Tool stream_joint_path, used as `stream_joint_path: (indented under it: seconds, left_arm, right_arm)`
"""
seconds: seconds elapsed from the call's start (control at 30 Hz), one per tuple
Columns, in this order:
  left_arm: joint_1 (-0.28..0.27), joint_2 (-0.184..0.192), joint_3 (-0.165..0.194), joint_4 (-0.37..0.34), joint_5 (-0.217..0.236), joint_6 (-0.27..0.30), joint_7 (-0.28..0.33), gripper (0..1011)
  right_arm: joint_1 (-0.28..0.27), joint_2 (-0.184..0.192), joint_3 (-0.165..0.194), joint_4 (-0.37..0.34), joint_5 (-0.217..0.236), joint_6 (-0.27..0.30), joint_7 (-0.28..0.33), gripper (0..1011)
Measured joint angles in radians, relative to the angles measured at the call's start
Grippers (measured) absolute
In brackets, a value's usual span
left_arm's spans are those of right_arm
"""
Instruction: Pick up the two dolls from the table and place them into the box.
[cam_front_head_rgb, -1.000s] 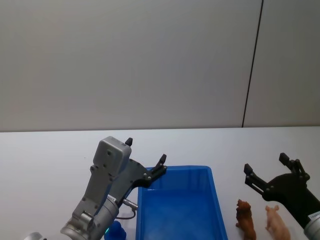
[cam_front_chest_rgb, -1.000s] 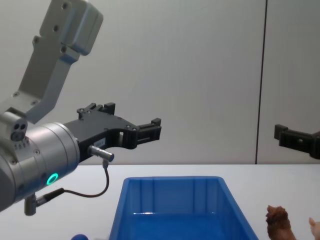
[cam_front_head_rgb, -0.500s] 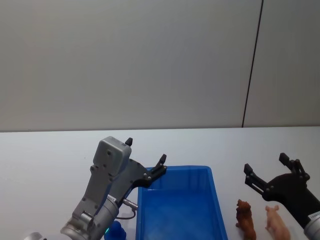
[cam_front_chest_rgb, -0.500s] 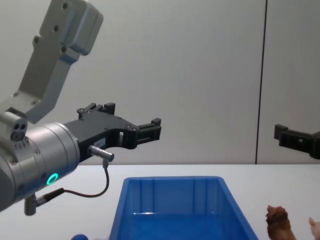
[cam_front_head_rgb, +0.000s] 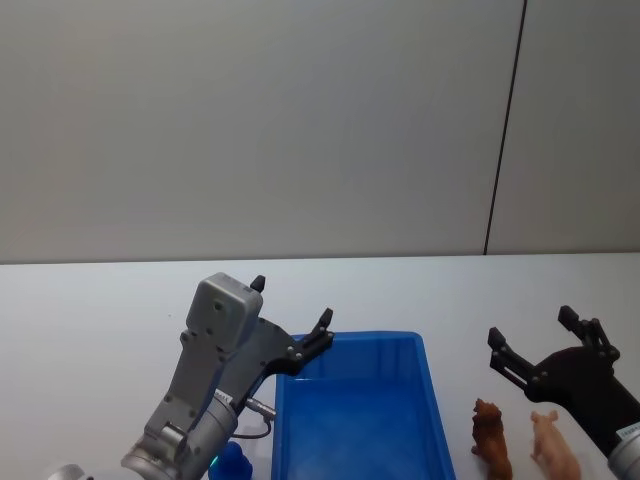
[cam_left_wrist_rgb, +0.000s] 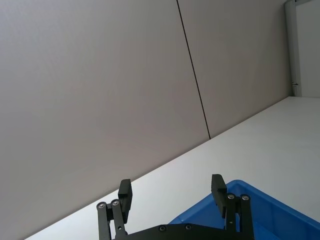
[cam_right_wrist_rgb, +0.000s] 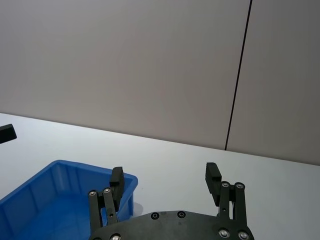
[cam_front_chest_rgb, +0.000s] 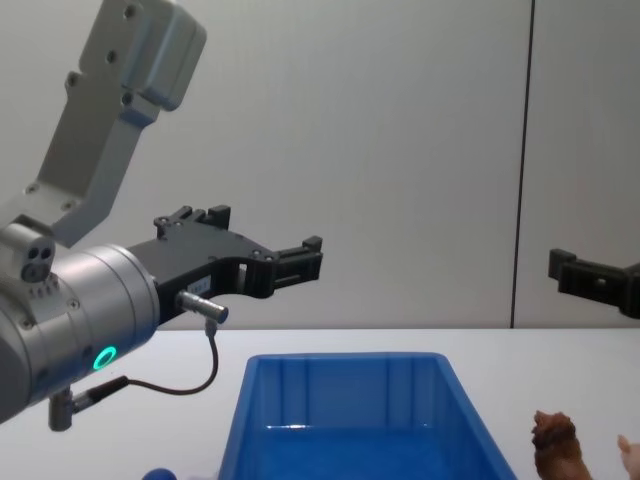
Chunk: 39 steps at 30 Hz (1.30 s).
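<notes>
Shaggy brown doll (cam_front_head_rgb: 490, 450) stands beside glossy blue box (cam_front_head_rgb: 370, 338) on white bench (cam_front_head_rgb: 100, 310), grey wall (cam_front_head_rgb: 300, 120) behind; left hand (cam_front_head_rgb: 292, 302), right hand (cam_front_head_rgb: 530, 326) released.

Box (cam_front_head_rgb: 355, 415) between ball doll (cam_front_head_rgb: 232, 462) and animal doll (cam_front_head_rgb: 490, 452)

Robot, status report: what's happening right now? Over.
Left gripper raised over box, far-left corner, jaws open. Right gripper raised above brown doll, jaws open. Brown doll right of box, blue doll left, both on table. Nothing blocking.

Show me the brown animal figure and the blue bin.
brown animal figure (cam_front_head_rgb: 492, 440), head view, on its body.
blue bin (cam_front_head_rgb: 372, 338), head view, on its far rim.
</notes>
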Motion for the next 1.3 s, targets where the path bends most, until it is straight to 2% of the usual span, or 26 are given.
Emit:
stream_joint_path:
  seconds: [0.23,0.63,1.0,1.3]
  left_arm:
    - [0.000,0.000,0.000,0.000,0.000,0.000,0.000,1001]
    - [0.000,0.000,0.000,0.000,0.000,0.000,0.000,1001]
    - [0.000,0.000,0.000,0.000,0.000,0.000,0.000,1001]
    - [0.000,0.000,0.000,0.000,0.000,0.000,0.000,1001]
  right_arm:
    - [-0.001,-0.003,0.003,0.000,0.001,0.025,-0.023,1001]
    - [-0.014,-0.008,0.010,-0.008,0.003,0.122,-0.106,1001]
    - [-0.056,-0.004,0.011,-0.037,-0.015,0.207,-0.166,1001]
    - [-0.088,-0.001,0.006,-0.043,-0.031,0.244,-0.184,1001]
